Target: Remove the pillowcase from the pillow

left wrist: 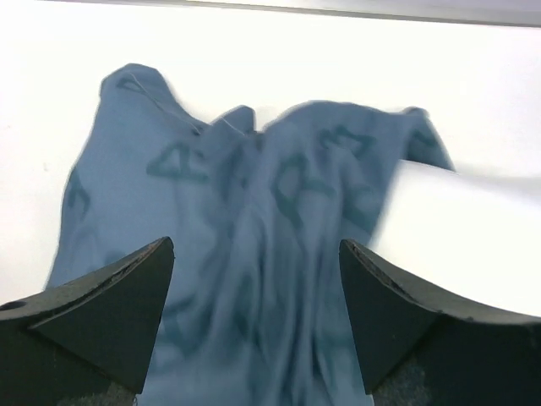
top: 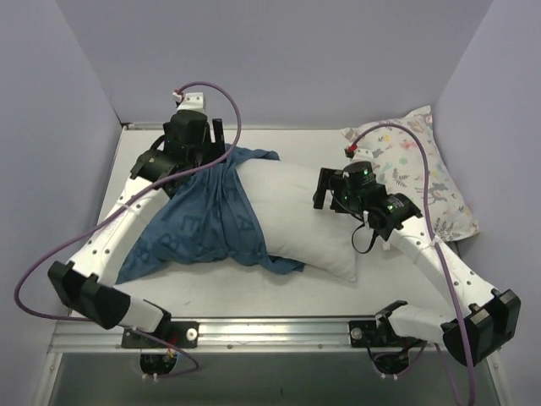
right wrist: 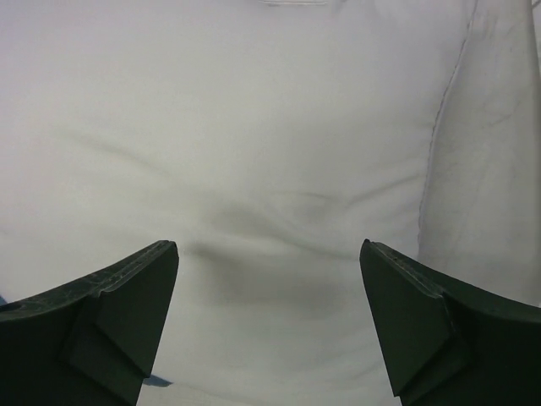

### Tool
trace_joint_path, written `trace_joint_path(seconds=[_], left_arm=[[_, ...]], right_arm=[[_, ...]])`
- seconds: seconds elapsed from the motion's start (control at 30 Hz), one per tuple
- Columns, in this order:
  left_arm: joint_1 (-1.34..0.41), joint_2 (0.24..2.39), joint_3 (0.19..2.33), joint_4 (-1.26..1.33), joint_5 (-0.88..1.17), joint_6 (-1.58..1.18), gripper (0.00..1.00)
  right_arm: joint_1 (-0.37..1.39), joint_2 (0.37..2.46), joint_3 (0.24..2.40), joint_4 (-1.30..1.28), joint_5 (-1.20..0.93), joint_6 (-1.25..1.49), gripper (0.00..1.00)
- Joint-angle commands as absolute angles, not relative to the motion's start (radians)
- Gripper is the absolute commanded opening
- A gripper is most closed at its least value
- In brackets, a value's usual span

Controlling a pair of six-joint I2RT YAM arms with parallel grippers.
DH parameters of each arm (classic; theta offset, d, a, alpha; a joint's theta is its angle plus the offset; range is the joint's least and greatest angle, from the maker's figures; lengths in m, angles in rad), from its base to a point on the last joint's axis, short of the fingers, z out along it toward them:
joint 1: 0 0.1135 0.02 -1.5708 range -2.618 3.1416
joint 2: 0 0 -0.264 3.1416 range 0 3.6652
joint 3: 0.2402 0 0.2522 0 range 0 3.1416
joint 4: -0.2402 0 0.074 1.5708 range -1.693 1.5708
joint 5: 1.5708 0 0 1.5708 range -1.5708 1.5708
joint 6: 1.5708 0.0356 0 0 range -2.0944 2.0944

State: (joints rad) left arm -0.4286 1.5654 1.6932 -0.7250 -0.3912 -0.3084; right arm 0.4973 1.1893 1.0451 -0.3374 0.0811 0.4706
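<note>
The white pillow (top: 304, 216) lies across the middle of the desk (top: 254, 288). The teal pillowcase (top: 199, 220) covers the pillow's left end and bunches out beyond it. The left hand (left wrist: 256, 254) is spread wide and empty above the pillowcase, and the right hand (right wrist: 269, 254) is equally wide and empty above the pillow's right part.

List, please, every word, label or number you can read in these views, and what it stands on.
Dark teal-blue fabric pillowcase: darker letter-like shapes, too blurred and creased to read.
Smaller white pillow with pastel print: pictures only, no text discernible.
No other writing is legible.
</note>
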Motion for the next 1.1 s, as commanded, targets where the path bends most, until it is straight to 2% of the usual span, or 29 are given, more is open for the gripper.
trace_joint_path(seconds=[0.0, 0.13, 0.23, 0.27, 0.3, 0.33, 0.5, 0.67, 0.73, 0.8, 0.83, 0.87, 0.93, 0.97, 1.07], left_arm=[[-0.514, 1.353, 1.48, -0.686, -0.521, -0.435, 0.88], [-0.616, 1.091, 1.159, -0.632, -0.506, -0.653, 0.89], [-0.724, 0.958, 0.935, -0.583, -0.488, -0.754, 0.9], [-0.785, 0.93, 0.884, -0.524, -0.474, -0.768, 0.91], [-0.813, 0.902, 0.835, -0.484, -0.468, -0.775, 0.97], [-0.843, 0.859, 0.739, -0.453, -0.472, -0.799, 0.98], [-0.903, 0.805, 0.533, -0.237, -0.456, -0.857, 0.97], [-0.907, 0.888, 0.419, 0.034, -0.468, -0.851, 0.97], [-0.907, 0.948, 0.402, 0.113, -0.471, -0.842, 0.9], [-0.907, 0.986, 0.406, 0.181, -0.48, -0.832, 0.74], [-0.907, 1.015, 0.417, 0.187, -0.492, -0.822, 0.46], [-0.907, 1.028, 0.431, 0.181, -0.495, -0.815, 0.32], [-0.908, 1.032, 0.488, 0.147, -0.506, -0.786, 0.0], [-0.91, 1.025, 0.509, 0.091, -0.511, -0.776, 0.0], [-0.926, 0.948, 0.604, -0.082, -0.57, -0.736, 0.0]], right_arm=[[0.534, 1.12, 1.106, -0.411, 0.146, 0.394, 0.93], [0.63, 1.062, 1.071, -0.449, 0.14, 0.379, 1.0], [0.696, 1.034, 0.997, -0.453, 0.166, 0.379, 1.0], [0.733, 1.025, 0.973, -0.451, 0.176, 0.379, 1.0], [0.753, 1.023, 0.954, -0.451, 0.186, 0.386, 1.0], [0.765, 1.029, 0.913, -0.445, 0.213, 0.39, 1.0], [0.796, 1.065, 0.812, -0.375, 0.267, 0.429, 1.0], [0.798, 1.129, 0.766, -0.292, 0.304, 0.44, 1.0], [0.798, 1.146, 0.755, -0.241, 0.302, 0.445, 0.97], [0.796, 1.155, 0.749, -0.207, 0.305, 0.446, 0.87], [0.798, 1.166, 0.749, -0.201, 0.305, 0.446, 0.81], [0.796, 1.17, 0.755, -0.199, 0.308, 0.445, 0.61], [0.798, 1.175, 0.776, -0.205, 0.314, 0.44, 0.35], [0.798, 1.17, 0.787, -0.218, 0.319, 0.439, 0.17], [0.798, 1.137, 0.848, -0.256, 0.325, 0.423, 0.0]])
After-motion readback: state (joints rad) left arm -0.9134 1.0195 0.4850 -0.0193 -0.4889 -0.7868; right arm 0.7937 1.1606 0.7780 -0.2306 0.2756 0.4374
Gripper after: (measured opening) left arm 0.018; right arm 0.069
